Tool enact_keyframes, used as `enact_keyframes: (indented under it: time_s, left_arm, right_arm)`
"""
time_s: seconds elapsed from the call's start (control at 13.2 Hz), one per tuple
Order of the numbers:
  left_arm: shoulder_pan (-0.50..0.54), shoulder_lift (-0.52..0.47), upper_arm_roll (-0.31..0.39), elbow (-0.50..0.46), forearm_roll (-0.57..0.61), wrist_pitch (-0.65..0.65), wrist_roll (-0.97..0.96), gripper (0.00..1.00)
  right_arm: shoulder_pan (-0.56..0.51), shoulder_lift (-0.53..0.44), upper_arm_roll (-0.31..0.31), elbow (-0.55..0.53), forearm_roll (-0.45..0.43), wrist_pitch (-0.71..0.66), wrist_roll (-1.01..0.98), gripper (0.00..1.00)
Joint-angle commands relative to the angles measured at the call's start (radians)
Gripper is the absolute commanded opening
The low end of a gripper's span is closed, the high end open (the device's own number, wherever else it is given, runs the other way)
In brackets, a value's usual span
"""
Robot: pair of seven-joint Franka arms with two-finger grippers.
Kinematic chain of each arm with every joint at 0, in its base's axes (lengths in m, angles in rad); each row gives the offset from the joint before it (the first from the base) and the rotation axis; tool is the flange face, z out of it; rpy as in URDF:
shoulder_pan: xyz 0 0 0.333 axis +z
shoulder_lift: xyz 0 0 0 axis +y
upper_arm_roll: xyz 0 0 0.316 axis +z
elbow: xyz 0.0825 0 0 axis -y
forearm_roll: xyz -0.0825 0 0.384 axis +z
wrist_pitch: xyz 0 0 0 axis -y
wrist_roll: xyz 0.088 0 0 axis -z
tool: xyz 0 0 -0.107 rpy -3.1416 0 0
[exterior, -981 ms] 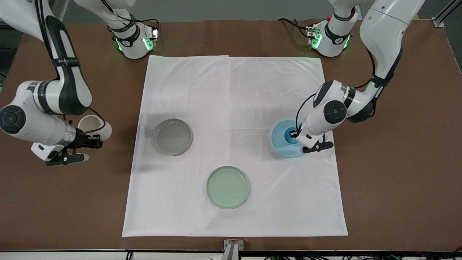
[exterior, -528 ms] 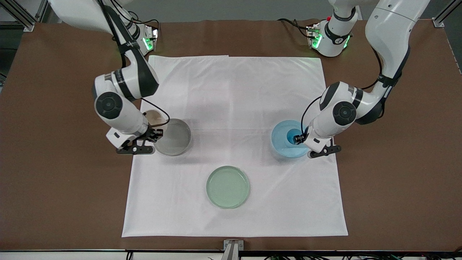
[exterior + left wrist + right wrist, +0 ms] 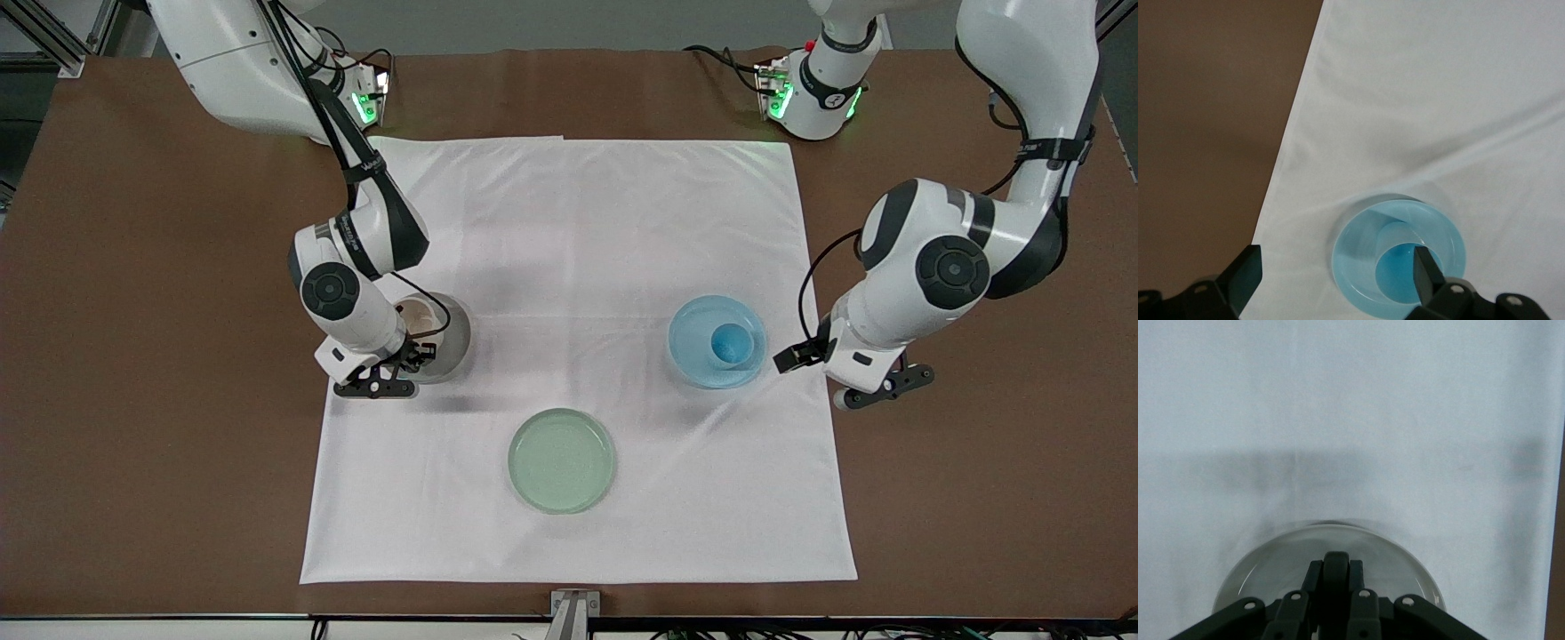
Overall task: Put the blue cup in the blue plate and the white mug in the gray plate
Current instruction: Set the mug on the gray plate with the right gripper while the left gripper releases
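Note:
The blue cup (image 3: 731, 342) stands upright in the blue plate (image 3: 693, 351); both also show in the left wrist view, the cup (image 3: 1408, 270) inside the plate (image 3: 1358, 247). My left gripper (image 3: 794, 357) is open and empty beside the blue plate, toward the left arm's end (image 3: 1335, 280). My right gripper (image 3: 407, 354) is shut on the white mug (image 3: 416, 316), which it holds upright over the gray plate (image 3: 455, 336). The gray plate also shows under the fingers in the right wrist view (image 3: 1265, 577). Whether the mug touches the plate is hidden.
A pale green plate (image 3: 561, 460) lies on the white cloth (image 3: 569, 222), nearer the front camera than the other two plates. Brown table (image 3: 133, 400) surrounds the cloth.
My right arm carried the white mug from the brown table at its end to over the gray plate. My left gripper let go of the blue cup and drew back off the blue plate.

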Motion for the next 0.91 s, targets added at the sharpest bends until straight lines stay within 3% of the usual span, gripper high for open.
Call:
enact_keyframes:
  time_s: [0.0,0.15,0.23,0.3,0.38,0.45,0.83]
  left_arm:
    - [0.028,0.007,-0.001,0.106,0.085,-0.082,0.025,1.00]
    - [0.035,0.009,-0.001,0.135,0.131,-0.104,0.085,1.00]
    - [0.052,0.007,-0.001,0.137,0.133,-0.104,0.085,1.00]
    - [0.061,0.005,-0.003,0.147,0.137,-0.104,0.091,1.00]
    - [0.064,0.005,-0.001,0.155,0.136,-0.105,0.114,1.00]
    - [0.075,0.005,-0.001,0.157,0.136,-0.105,0.134,1.00]
    - [0.086,-0.028,-0.001,0.158,0.136,-0.110,0.142,1.00]
  right_arm:
    - [-0.005,0.000,0.004,0.001,-0.002,0.003,0.012,0.01]
    - [-0.002,0.005,0.004,0.001,-0.002,0.003,0.012,0.03]
    - [-0.002,0.005,0.004,0.003,-0.002,0.000,0.012,0.15]
    - [-0.002,0.003,0.004,0.003,-0.002,-0.006,0.012,0.41]
    - [-0.005,0.002,0.004,0.001,-0.004,-0.010,0.011,0.75]
    - [-0.005,-0.014,0.004,-0.002,-0.004,-0.023,0.011,1.00]
    - [-0.017,-0.265,-0.002,-0.001,-0.004,-0.371,0.009,1.00]
